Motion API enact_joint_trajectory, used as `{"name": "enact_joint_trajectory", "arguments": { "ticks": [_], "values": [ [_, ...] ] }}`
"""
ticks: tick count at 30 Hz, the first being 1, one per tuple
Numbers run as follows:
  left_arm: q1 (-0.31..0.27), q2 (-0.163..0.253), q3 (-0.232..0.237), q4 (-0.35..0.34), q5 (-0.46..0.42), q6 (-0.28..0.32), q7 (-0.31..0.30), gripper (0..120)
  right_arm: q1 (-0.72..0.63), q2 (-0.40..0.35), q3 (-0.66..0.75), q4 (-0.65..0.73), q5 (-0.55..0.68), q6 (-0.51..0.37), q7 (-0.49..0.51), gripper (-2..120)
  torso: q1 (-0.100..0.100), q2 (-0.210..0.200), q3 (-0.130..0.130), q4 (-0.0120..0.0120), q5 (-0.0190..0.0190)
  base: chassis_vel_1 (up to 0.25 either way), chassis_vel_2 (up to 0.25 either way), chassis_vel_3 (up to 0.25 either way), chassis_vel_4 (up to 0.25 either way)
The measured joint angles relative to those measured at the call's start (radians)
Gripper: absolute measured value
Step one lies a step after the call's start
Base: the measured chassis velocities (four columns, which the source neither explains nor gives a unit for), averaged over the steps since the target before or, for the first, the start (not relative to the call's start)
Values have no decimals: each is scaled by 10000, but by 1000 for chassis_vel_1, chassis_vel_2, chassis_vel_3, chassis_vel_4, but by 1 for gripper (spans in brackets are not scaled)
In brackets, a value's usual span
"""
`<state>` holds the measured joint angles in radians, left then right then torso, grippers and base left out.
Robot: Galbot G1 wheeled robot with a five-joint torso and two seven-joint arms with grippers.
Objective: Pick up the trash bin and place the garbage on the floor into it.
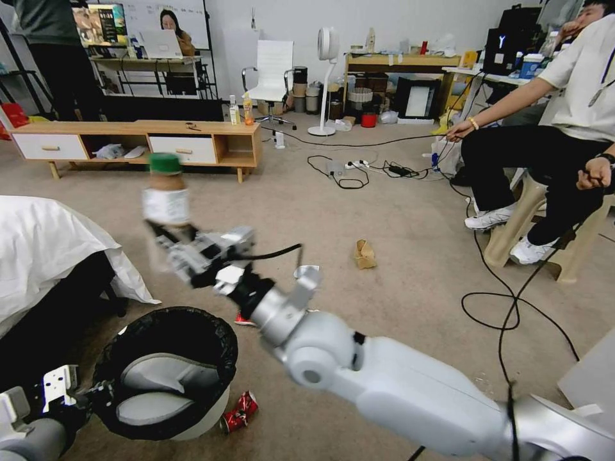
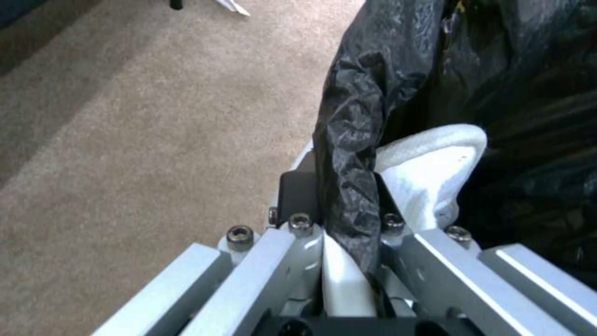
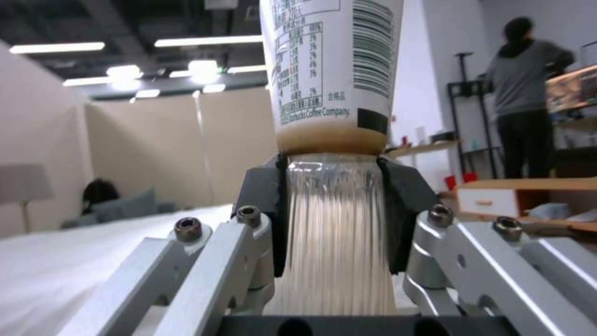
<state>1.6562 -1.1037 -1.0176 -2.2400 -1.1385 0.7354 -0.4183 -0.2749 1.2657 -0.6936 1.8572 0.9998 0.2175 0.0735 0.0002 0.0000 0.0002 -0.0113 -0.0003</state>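
Pinching the green-capped bottle [image 1: 166, 192] above beige carpet [image 1: 397, 218], right pincer [image 1: 168, 232]; left pincer [image 2: 339, 205] clamps bin [image 1: 168, 371] rim.

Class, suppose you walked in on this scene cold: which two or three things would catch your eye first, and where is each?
First, the green-capped bottle held upright in the air by the right gripper, its fingers shut on the clear lower body. Next, the trash bin at lower left, gripped at its black-bagged rim by the left gripper. Then the crushed red can on the carpet beside the bin.
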Motion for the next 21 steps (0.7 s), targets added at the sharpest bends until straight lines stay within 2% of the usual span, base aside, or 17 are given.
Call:
{"name": "enact_joint_trajectory", "arguments": {
  "ticks": [6, 21],
  "values": [
    [-98, 116, 125, 14, -35, -1, -20, 3, 8, 129, -759, -323, -398, 98, -126, 27, 0, 0, 0, 4, 1, 0, 0, 0, 0],
    [-134, 62, 300, -130, 8, 0, -22, 3, -565, 43, -1278, -1243, -1497, 335, -380, 25, 0, 0, 0, 4, 3, 0, 0, 0, 0]
  ]
}}
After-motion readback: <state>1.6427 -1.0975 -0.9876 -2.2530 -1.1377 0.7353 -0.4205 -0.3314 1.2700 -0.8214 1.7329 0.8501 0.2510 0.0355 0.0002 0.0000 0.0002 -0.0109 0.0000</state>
